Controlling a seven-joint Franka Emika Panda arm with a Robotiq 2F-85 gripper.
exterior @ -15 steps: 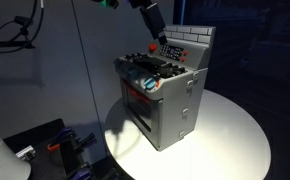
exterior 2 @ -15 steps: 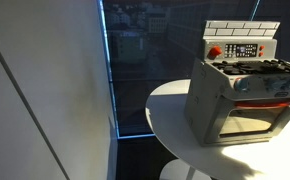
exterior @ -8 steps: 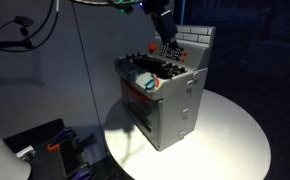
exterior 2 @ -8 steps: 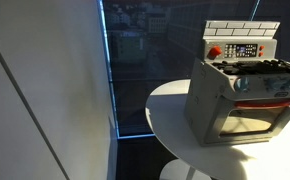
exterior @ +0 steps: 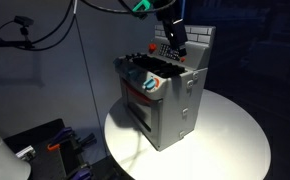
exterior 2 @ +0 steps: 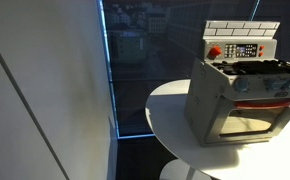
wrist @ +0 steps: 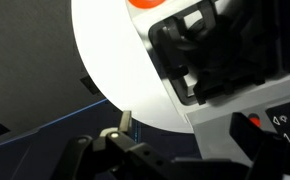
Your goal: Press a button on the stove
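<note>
Wrist view shows my jaws (wrist: 163,142) at the bottom of the picture. They are spread wide apart, one dark finger on each side. Nothing sits between them and they hold nothing. Past them I see the stove (wrist: 217,52) from above, with its black burners and a grey top. Near the right edge is a red button (wrist: 253,122) beside a dark strip of small buttons (wrist: 288,115). The little white marks on that strip are too small for me to read. In an exterior view my jaws (exterior: 173,38) hang up high over the back of the stove (exterior: 170,100), close to its brick wall part. They look a bit apart from it, but I cannot tell for sure from here. The stove stands on a round white counter (exterior: 235,130), near the back of it, with its oven door facing the edge. In an exterior view the stove (exterior 2: 237,95) shows its oven window reflecting the bright counter, and the red button (exterior 2: 214,51) sits on the panel under the bricks. The counter (exterior 2: 170,108) is bright white around it. The room is dark and bluish. A tall window (exterior 2: 135,45) is behind the counter, and a pale wall (exterior 2: 45,100) is beside it. Some black cables (exterior: 25,30) hang in the dark.
</note>
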